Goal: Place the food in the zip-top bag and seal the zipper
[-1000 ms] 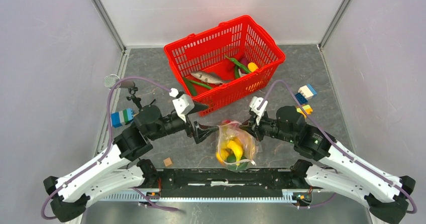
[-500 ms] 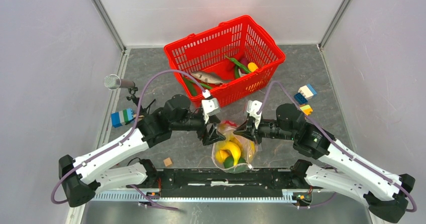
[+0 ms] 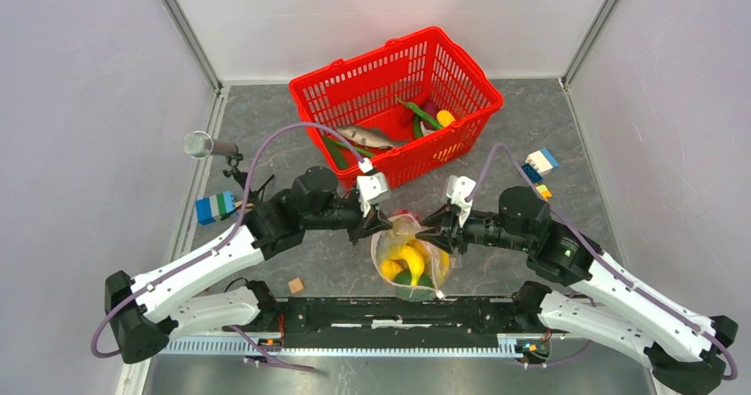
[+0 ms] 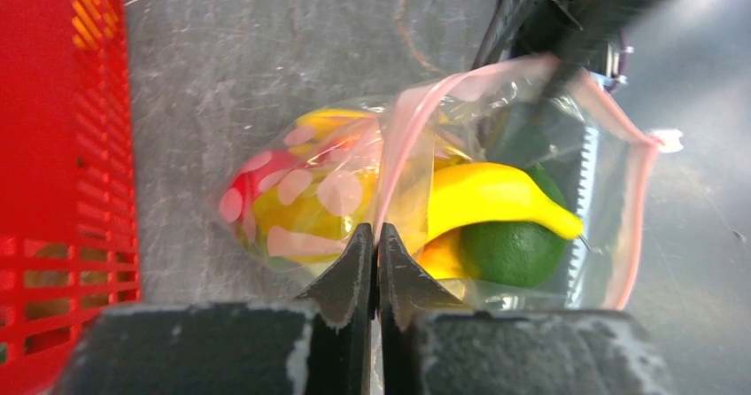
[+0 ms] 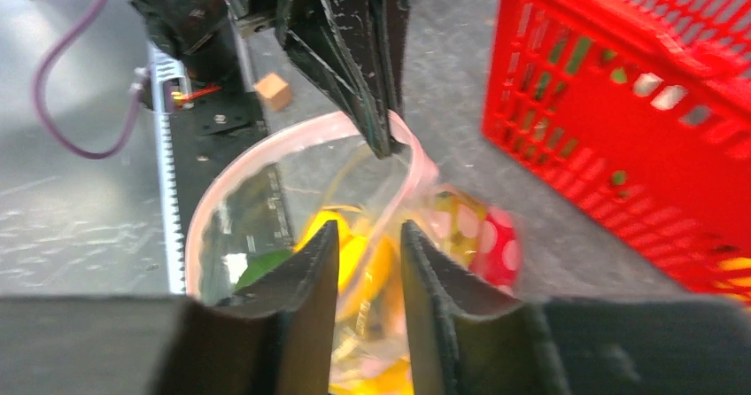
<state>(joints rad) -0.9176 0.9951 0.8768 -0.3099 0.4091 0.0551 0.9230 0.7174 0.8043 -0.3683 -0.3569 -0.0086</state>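
Observation:
The zip-top bag (image 3: 410, 258) lies between the arms with its mouth open, towards the near edge. Inside it is food: a yellow fruit (image 4: 487, 196), a green lime (image 4: 509, 253) and a red piece (image 4: 266, 169). My left gripper (image 4: 376, 236) is shut on the pink zipper (image 4: 398, 156) at the bag's left rim. My right gripper (image 5: 369, 236) stands open at the opposite side. The zipper strip (image 5: 390, 227) runs through the gap between its fingers. Seen from above, the left gripper (image 3: 381, 228) and the right gripper (image 3: 431, 234) face each other across the bag.
The red basket (image 3: 354, 94) stands just behind and holds a toy fish (image 3: 367, 135), green pods (image 3: 421, 112) and a yellow piece. Building bricks sit at the left (image 3: 215, 206) and right (image 3: 540, 161). A small wooden cube (image 3: 296, 285) lies near the front rail.
The left arm swung in and its gripper closed on the bag's zipper edge. The right gripper, shut on the bag before, has opened and eased back slightly.

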